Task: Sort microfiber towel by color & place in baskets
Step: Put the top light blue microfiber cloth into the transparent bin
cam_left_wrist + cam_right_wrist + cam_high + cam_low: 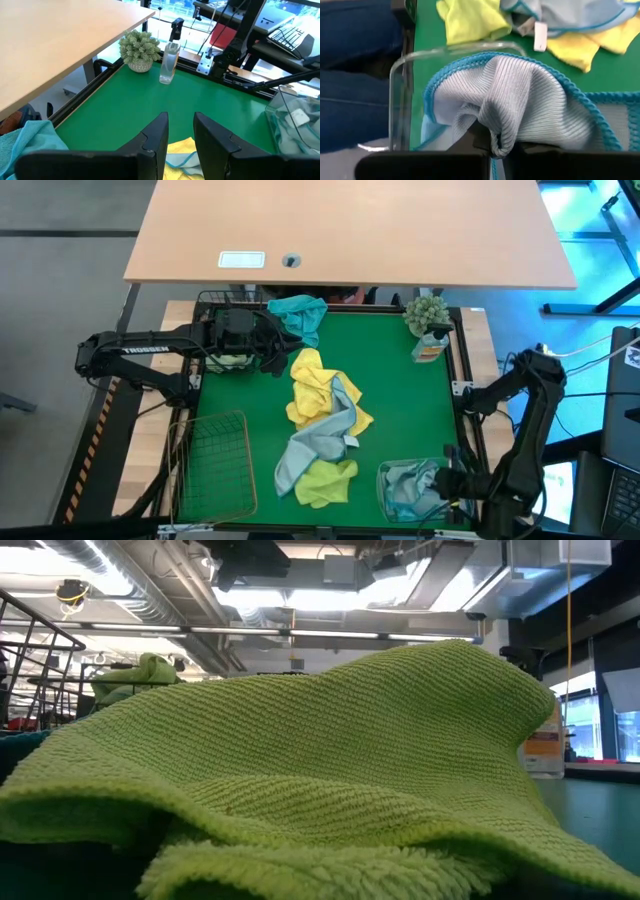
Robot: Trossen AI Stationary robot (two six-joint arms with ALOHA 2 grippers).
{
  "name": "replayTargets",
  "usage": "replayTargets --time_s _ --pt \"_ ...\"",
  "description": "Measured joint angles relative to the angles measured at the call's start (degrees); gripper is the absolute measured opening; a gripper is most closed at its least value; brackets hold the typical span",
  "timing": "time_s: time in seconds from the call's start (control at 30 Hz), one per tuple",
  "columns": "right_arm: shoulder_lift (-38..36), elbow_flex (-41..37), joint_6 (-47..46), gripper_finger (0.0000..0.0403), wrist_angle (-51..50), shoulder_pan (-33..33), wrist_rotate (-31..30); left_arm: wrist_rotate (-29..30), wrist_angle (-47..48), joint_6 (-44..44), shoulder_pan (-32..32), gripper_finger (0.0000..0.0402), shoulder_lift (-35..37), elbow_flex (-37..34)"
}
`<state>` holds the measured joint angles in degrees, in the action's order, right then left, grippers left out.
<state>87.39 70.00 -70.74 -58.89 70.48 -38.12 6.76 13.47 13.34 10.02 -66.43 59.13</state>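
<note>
Two dark arms reach over the green table (400, 400). The left arm stretches in from the left side, its gripper (268, 350) near the far edge, just beside the black wire basket (215, 305) and above the near edge of a teal towel (300, 315). Its two fingers (155, 140) stand a little apart with nothing between them; in the left wrist view a yellow towel (177, 147) lies just beyond and below them.

The right arm bends down at the table's near right corner, with its gripper (492, 147) above the clear plastic tub (385, 475). Its fingers are closed on a grey towel (520, 95), a ribbed cloth with bright blue stitched edging, which bunches up at the fingertips and fills much of the tub.

At the table's middle lies a loose heap: the yellow towel at the far end, a second grey towel (310, 445) across it, and a lime towel (325, 480) at the near end, a fluffy looped weave in the low view. The tan wire basket (215, 460) sits at the near left with nothing in it. A small potted plant (428, 312) and a clear spray bottle (169, 62) stand at the far right corner.
</note>
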Motion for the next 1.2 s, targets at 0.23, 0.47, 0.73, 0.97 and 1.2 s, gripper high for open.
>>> replayTargets --time_s 0.23,0.47,0.73,0.97,1.2 --pt "0.4 0.0 0.0 0.0021 1.33 0.0 3.25 0.0 0.0 0.02 0.0 0.0086 0.0 0.0" --pt "0.4 0.0 -2.68 0.0028 2.75 0.0 3.29 0.0 0.0 0.04 0.0 0.0086 0.0 0.0" --pt "0.4 0.0 -2.95 0.0122 2.33 -0.21 3.43 0.0 0.0 0.02 0.01 0.0086 0.0 -0.02" --pt "0.38 0.0 -2.95 0.019 1.74 -3.63 21.34 -1.89 -0.02 0.02 -0.01 0.0086 0.0 -0.02" --pt "0.35 0.0 -1.22 0.0202 1.7 -9.24 33.2 -4.79 0.0 -0.14 -2.27 0.0086 -0.01 -0.02"
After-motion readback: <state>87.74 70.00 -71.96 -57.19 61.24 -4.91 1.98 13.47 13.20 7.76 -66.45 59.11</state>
